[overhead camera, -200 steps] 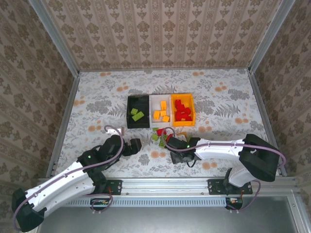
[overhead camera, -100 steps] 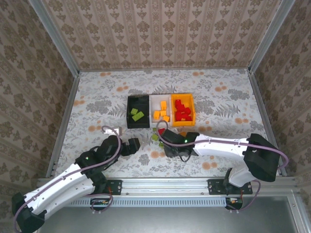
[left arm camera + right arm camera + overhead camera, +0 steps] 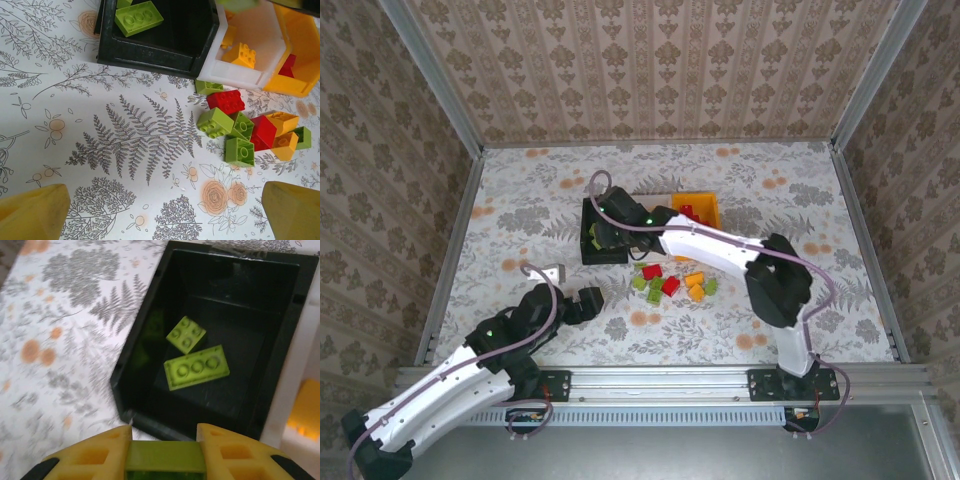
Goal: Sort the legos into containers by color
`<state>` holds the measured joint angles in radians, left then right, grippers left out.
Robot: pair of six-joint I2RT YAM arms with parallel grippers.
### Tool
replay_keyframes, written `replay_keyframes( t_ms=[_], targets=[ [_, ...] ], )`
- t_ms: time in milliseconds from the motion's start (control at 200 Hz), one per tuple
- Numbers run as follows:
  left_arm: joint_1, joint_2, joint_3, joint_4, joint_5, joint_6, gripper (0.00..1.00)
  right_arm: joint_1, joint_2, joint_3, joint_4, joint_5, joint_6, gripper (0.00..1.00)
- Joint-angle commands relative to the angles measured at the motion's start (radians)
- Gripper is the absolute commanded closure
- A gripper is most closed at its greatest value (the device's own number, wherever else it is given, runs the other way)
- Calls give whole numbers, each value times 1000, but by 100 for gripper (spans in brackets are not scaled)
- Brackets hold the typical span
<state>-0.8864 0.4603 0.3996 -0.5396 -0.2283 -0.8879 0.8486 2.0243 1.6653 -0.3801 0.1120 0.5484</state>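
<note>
My right gripper [image 3: 604,232] hangs over the black container [image 3: 603,257], shut on a lime green lego [image 3: 165,462]. Below it, two green legos [image 3: 196,373] lie on the floor of the black container [image 3: 235,252]. Loose red, green and orange legos [image 3: 670,284] sit in a cluster just in front of the containers. My left gripper [image 3: 584,303] is open and holds nothing, low over the table to the left of that cluster [image 3: 240,132]. The white container [image 3: 220,75] holds orange legos [image 3: 242,54]. The orange container [image 3: 712,205] holds red ones.
The three containers stand side by side at the table's middle, with the right arm lying across the white one. Metal rails and patterned walls close in the table on all sides. Open patterned tabletop [image 3: 125,145] lies between my left fingers [image 3: 35,212] and the containers.
My right gripper shut on a green lego at the cluster, then swung up and left to above the black container. The left arm barely shifted and stayed open.
</note>
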Motion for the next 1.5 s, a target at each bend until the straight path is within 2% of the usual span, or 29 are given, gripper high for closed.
replay_keyframes(
  t_ms=[0,125,250,365,490,620,785,940,1085,1210,1490],
  targets=[
    [10,-10,-21,-13,20,-26,0,-25,91,96,25,-31,-30,67],
    [13,-8,-27,-4,29,-29,0,-30,176,218,-3,-15,-46,61],
    [15,-7,-21,-3,31,-25,0,-34,202,284,-35,-13,-42,38],
    [16,5,-8,1,26,-16,0,-34,144,255,-20,-2,-43,30],
    [23,56,16,55,43,15,0,-34,-2,94,47,18,-28,29],
    [38,203,59,149,86,50,0,-35,-194,-145,110,41,2,29],
    [49,502,169,262,144,124,1,-34,-434,-431,138,75,31,29],
    [44,761,283,354,151,190,11,-36,-652,-634,123,122,50,29],
    [23,959,398,350,91,265,15,-52,-822,-759,89,148,68,29],
    [-5,1068,467,319,37,317,21,-73,-929,-829,60,161,81,28],
    [-52,1149,476,315,17,342,31,-108,-1019,-881,36,161,83,27]
  ],
)
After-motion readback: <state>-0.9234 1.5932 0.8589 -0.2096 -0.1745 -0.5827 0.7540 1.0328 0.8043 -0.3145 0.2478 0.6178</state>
